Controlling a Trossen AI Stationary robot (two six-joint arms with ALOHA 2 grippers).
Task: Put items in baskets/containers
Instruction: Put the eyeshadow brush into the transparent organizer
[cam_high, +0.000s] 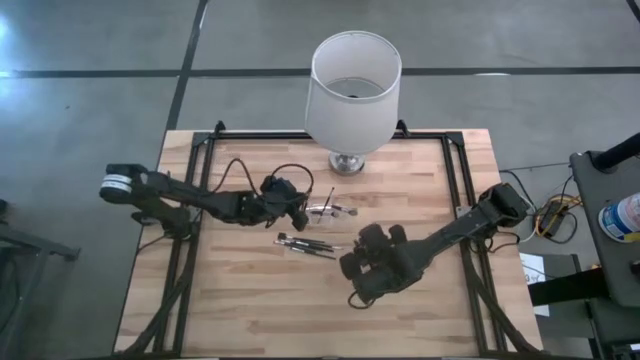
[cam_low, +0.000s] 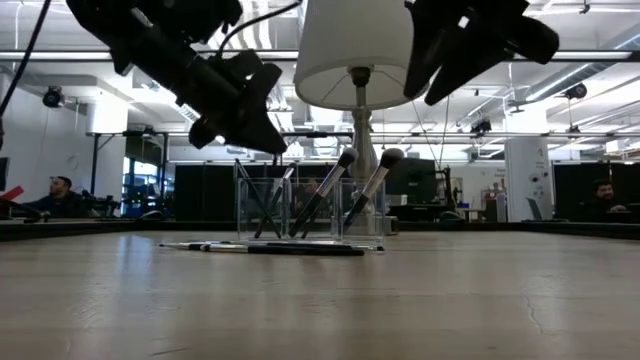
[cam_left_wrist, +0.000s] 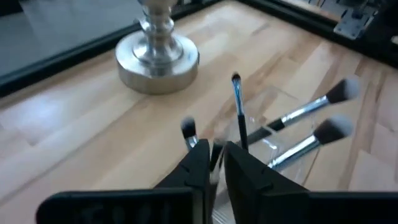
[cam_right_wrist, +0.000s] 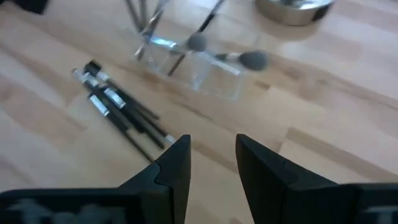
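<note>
High view, looking down: I use the lamp base (cam_high: 347, 160) as my landmark. Just in front of it stands the clear holder (cam_high: 330, 211), with brushes already leaning in its compartments. The left gripper (cam_high: 297, 212) hangs at the holder's side, over its end compartment. In the left wrist view its jaws are nearly closed, a narrow gap between them, and a thin brush (cam_left_wrist: 239, 112) rises just beyond the tips; I cannot tell whether that brush is gripped or already standing free. The right gripper (cam_high: 362, 252) hovers farther from the lamp base, beside the loose brushes (cam_high: 305, 244) lying flat on the surface, jaws partly open and holding nothing.

Step in hand, as I judge it: seating a brush in the holder. To do it well I would keep the handle upright over the compartment, part the jaws only once the tip is inside the wall, and lift straight up so the light holder is not nudged or tipped.

Count: one holder; two arms; roughly four brushes standing in the holder, two with full heads; about four loose ones in a bunch, though they overlap and the number is uncertain.
</note>
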